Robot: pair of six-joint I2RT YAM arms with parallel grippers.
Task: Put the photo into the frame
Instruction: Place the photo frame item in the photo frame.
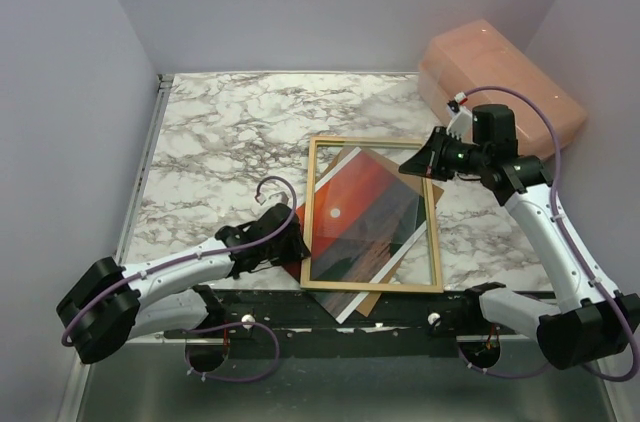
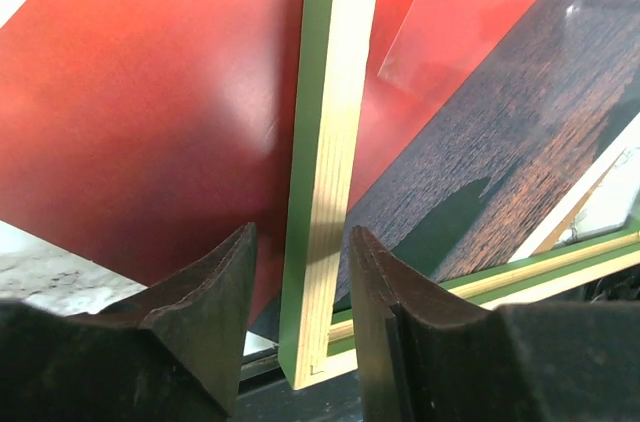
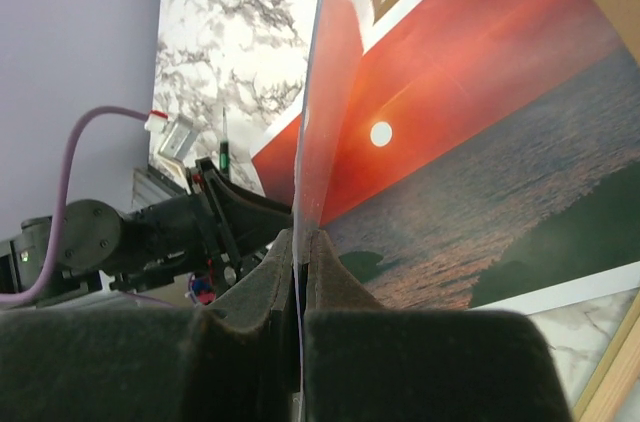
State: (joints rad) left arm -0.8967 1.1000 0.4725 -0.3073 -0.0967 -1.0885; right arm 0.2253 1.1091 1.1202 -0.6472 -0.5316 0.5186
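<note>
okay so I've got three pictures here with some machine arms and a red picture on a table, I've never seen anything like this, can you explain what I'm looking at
These are two robot arms bolted at the near edge of a marble table. One picture is taken from above and behind them; the other two come from small cameras on each arm's wrist.

On the table lie a sunset photo, tilted, with a thin wooden frame lying over it, and a brown board showing underneath. A pinkish box sits in the far right corner.

The left claw straddles one frame rail, open. The right claw is pinched shut on a clear sheet, seen edge-on above the photo.
</note>
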